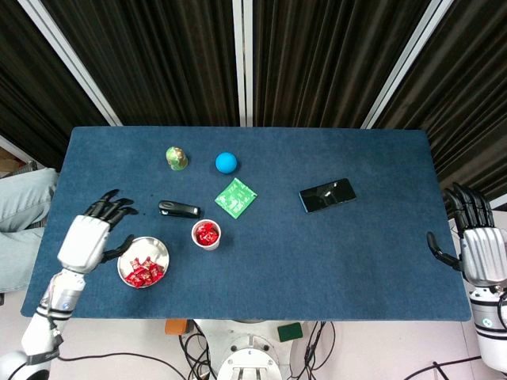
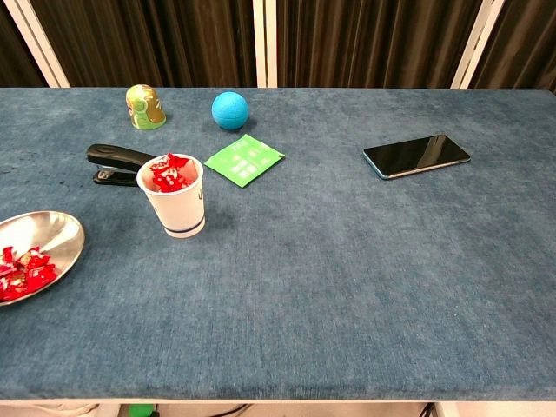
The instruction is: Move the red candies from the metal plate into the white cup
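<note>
Looking down, the head view shows both hands, which the chest view misses entirely — the left hand (image 1: 85, 237) hangs over the table's (image 1: 348, 253) left edge beside the plate (image 1: 157, 250), fingers spread and holding nothing; the right hand (image 1: 478, 249) sits off the table's right edge, fingers apart and likewise empty. Red candies (image 1: 142, 272) lie in the plate, and more fill the cup (image 1: 207, 235) just to its right. The chest view shows the cup (image 2: 176, 211) upright with candies heaped to its rim, a black stapler (image 2: 115, 160) just behind it, and the plate (image 2: 54, 233) cut off at the left edge. Beyond lie a green packet (image 1: 236, 197), blue ball (image 1: 226, 162), phone (image 1: 327, 195) and a small green figure (image 1: 177, 158) — its details too small to make out.
</note>
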